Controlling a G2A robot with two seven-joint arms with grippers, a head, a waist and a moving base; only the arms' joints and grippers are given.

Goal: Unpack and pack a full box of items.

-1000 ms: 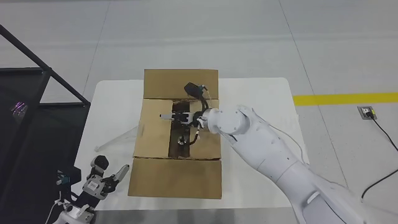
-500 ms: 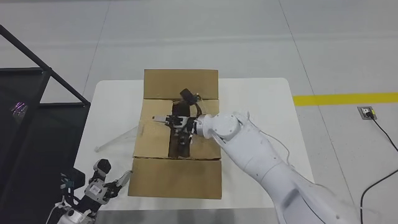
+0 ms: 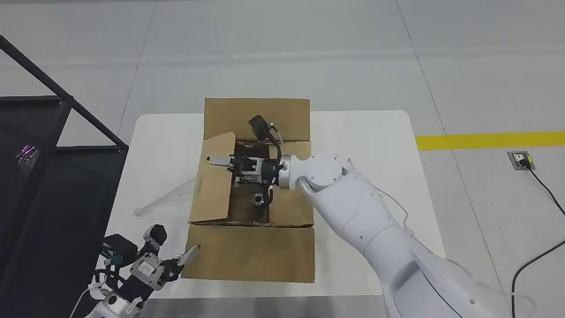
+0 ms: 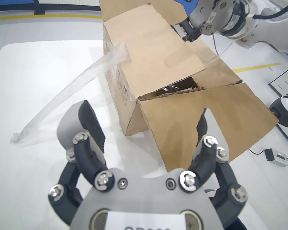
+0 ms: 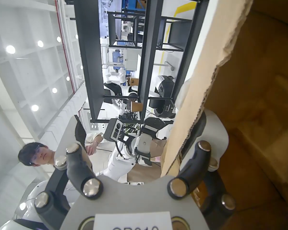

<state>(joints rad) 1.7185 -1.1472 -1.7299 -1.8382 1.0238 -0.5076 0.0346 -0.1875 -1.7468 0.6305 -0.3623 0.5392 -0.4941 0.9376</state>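
Observation:
A brown cardboard box [image 3: 256, 124] stands mid-table with its far and near outer flaps folded out. My right gripper [image 3: 231, 161] is over the box's opening, open, and the torn edge of the left inner flap [image 5: 194, 92] runs between its fingers, close against one finger [image 5: 202, 130]. That flap [image 3: 212, 190] is tilted up. A small shiny item [image 4: 170, 88] shows through the gap inside. My left gripper [image 4: 146, 120] is open and holds nothing, off the table's near-left corner [image 3: 175, 246], one fingertip over the left edge of the near outer flap [image 4: 206, 111].
A long strip of clear tape [image 4: 69, 92] hangs from the box's left side and trails across the white table [image 3: 371, 141]. A black metal frame [image 3: 53, 132] stands left of the table. Bare tabletop lies to the right of the box.
My right gripper has moved left across the box's opening, and the left inner flap has risen with it. My left gripper has shifted slightly near the table's front-left corner.

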